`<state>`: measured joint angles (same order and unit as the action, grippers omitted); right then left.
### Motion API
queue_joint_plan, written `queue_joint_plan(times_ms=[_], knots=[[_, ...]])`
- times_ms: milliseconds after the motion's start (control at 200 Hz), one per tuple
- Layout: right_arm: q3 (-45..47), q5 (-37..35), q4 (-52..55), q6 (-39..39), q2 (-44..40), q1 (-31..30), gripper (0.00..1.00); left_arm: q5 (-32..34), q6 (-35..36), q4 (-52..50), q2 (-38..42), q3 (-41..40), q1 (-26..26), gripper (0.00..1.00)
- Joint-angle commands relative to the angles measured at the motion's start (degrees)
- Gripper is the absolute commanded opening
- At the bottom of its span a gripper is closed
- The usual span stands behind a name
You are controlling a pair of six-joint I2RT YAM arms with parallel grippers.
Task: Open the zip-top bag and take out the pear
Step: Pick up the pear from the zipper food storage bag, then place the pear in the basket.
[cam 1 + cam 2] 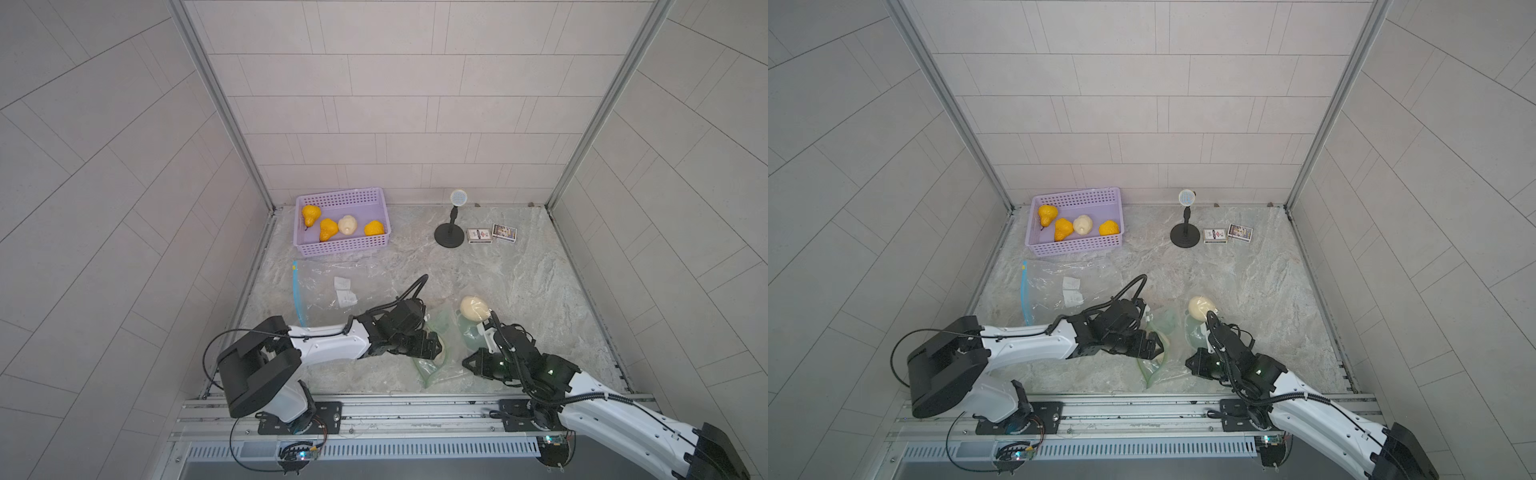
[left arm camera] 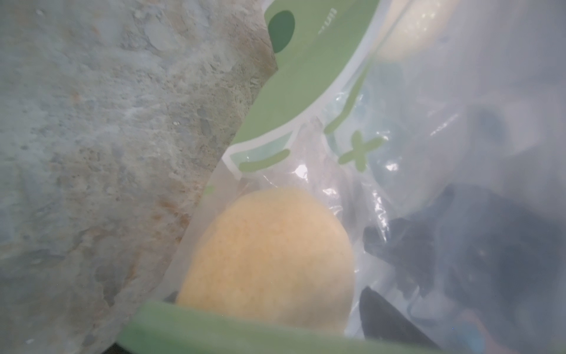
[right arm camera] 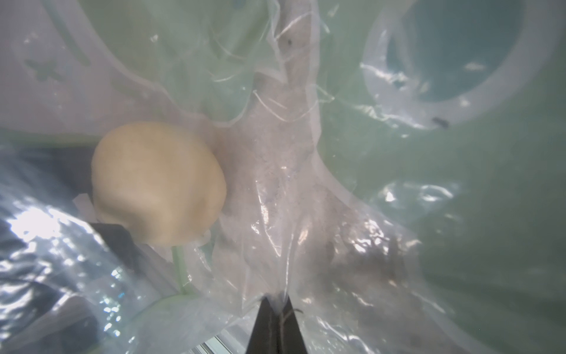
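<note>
Left end effector (image 1: 438, 345) stands with jaws apart at the green zip-top bag (image 1: 432, 374); a yellowish pear (image 2: 266, 260) shows through its film, rounded end towards the wrist camera, long axis unreadable; right end effector (image 3: 277, 306) pinches the bag's film; a cream pear (image 1: 473, 307) lies just beside it, long axis roughly side to side on the surface (image 1: 519, 270); the lilac basket (image 1: 345, 249) holds three orange pears (image 1: 328, 228) and a whitish one (image 1: 347, 224).

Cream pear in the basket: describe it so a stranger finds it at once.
Find the lilac basket at the back left of the table. Inside, the cream pear lies between two of three orange pears. It alone in the basket is pale.
</note>
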<state>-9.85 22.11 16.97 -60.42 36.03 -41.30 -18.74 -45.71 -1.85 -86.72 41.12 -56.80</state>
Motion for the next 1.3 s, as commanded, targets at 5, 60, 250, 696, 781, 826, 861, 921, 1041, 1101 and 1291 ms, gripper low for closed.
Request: queue_joint_plan(times_ms=[5,60,250,696,781,826,861,921,1041,1101,1291], knots=[[0.07,0.30,-1.36,0.03,0.01,0.08,0.00,4.02,2.11,-1.47,-1.91,2.40,-0.34,0.91],[0.23,0.45,-1.41,0.11,0.00,0.08,0.00,5.27,2.66,-1.66,-2.81,3.18,-0.36,0.88],[1.27,0.78,-2.37,-0.11,-0.30,0.01,0.00,7.63,5.64,-3.66,-5.65,6.70,-0.40,0.61],[1.31,-13.23,1.24,-8.08,-3.75,0.50,0.00,-10.21,10.33,-17.19,13.12,3.26,9.72,0.56],[0.79,-15.95,-0.53,-10.48,-4.76,0.37,0.00,-12.17,12.30,-23.41,19.46,2.90,16.70,0.56],[0.32,-16.66,-1.14,-11.38,-4.85,0.42,0.00,-10.72,13.35,-25.30,22.57,3.43,20.62,0.56],[0.01,-16.69,-1.68,-11.58,-4.79,0.42,0.00,-9.72,14.22,-26.02,24.31,4.59,24.25,0.57],[-0.14,-15.55,-3.48,-13.19,-4.26,0.43,0.00,-11.67,14.98,-26.13,23.91,8.38,31.73,0.57],[-0.34,-15.18,-4.32,-14.23,-3.68,0.25,0.23,-8.88,18.72,-26.12,14.43,20.01,40.88,0.56],[-1.50,-15.89,-2.31,-12.46,-4.14,0.74,0.34,-8.68,19.06,-23.79,7.34,25.16,44.94,0.54],[-7.20,-7.08,-0.36,-4.56,-0.91,8.14,0.60,-11.22,17.75,-22.12,-16.82,45.16,53.61,0.56]])
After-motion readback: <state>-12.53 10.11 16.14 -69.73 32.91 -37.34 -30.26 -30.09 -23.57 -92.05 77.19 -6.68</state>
